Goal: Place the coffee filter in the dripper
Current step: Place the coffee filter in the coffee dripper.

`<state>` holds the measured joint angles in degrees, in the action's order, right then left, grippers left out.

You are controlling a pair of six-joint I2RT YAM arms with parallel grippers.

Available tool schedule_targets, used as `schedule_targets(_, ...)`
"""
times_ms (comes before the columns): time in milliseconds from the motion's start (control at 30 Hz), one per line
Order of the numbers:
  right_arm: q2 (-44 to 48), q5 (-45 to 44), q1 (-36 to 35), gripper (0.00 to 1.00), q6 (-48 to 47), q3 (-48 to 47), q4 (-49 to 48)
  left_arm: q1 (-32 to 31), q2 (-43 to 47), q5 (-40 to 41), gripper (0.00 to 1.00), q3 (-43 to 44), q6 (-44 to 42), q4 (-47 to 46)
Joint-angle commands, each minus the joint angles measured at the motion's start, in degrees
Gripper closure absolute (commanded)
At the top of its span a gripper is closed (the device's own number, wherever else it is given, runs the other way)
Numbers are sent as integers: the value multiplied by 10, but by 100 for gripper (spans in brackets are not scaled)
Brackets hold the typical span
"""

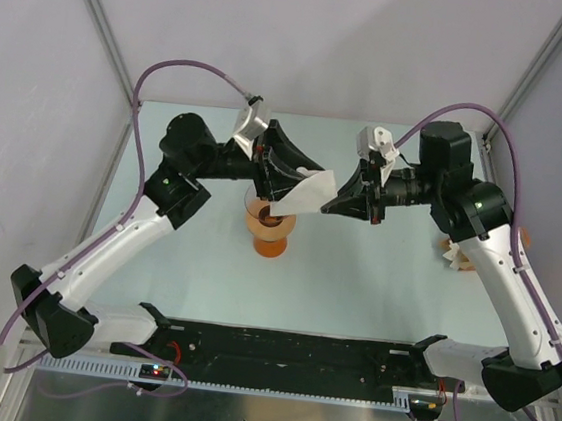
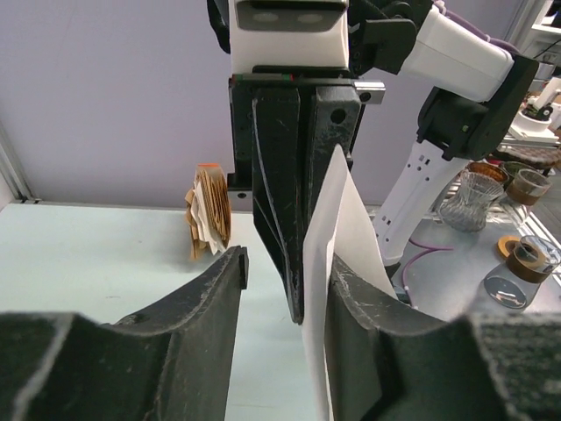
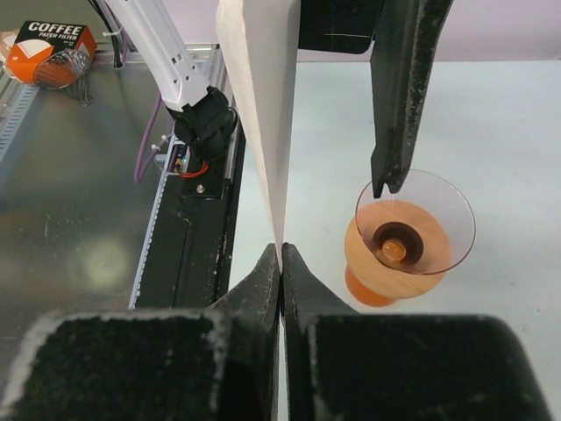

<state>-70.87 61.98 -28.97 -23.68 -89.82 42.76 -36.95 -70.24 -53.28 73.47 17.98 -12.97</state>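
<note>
— Above the bench (image 1: 374, 281), in the top view, what do you get?
— Both arms meet over the middle. The right end effector (image 1: 328, 205) is pressed together on a corner of the coffee filter (image 1: 305, 193), a white sheet held in the air. The left end effector (image 1: 300, 177) sits just beside it, but from here its fingers merge into one dark mass and I cannot tell their gap. The dripper (image 1: 271, 232) stands on the bench right beneath. The filter and the left fingers cover its upper rim.
— Anything else there?
— A stack of paper fans (image 1: 452, 254) at the right edge, mostly hidden behind the right arm.
— And the left wrist view?
— The left fingers (image 2: 193, 333) are spread and grip nothing. Between them hang the right fingers, closed. The filter runs edge-on along the inside of the right-hand pad; whether it touches that pad, I cannot tell. Its lower end is cut off by the frame. The stack of paper fans stands upright beyond. The glassware (image 2: 469, 200) at far right is small and blurred.
— Right wrist?
— Its own fingertips (image 3: 259, 281) are shut tight on the filter's lower edge, and the sheet rises out of the top of the frame. One left finger hangs over the dripper's rim. The dripper is upright, with the filter outside it, to its left. A box (image 3: 53, 44) marked coffee filter is cropped at the top left corner.
</note>
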Motion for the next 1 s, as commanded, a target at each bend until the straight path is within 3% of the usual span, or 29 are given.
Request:
schedule_targets(0, -6, 2, -9, 100, -27, -28, 28, -10, -11, 1, 55, 36, -4, -16)
schedule_targets(333, -11, -25, -20, 100, -67, -33, 75, -6, 7, 8, 52, 30, -11, 28)
schedule_targets(500, -1, -26, -17, 100, -38, -28, 18, -5, 17, 7, 53, 8, -53, 97)
schedule_targets(767, 37, -20, -14, 100, 21, 20, -94, 3, 29, 3, 53, -20, -78, 110)
schedule_targets(867, 40, -24, -13, 100, 24, 26, -103, 6, 33, -4, 58, -25, -85, 112)
schedule_targets(967, 42, -28, -13, 100, 22, 27, -102, 10, 37, -9, 76, -30, -93, 114)
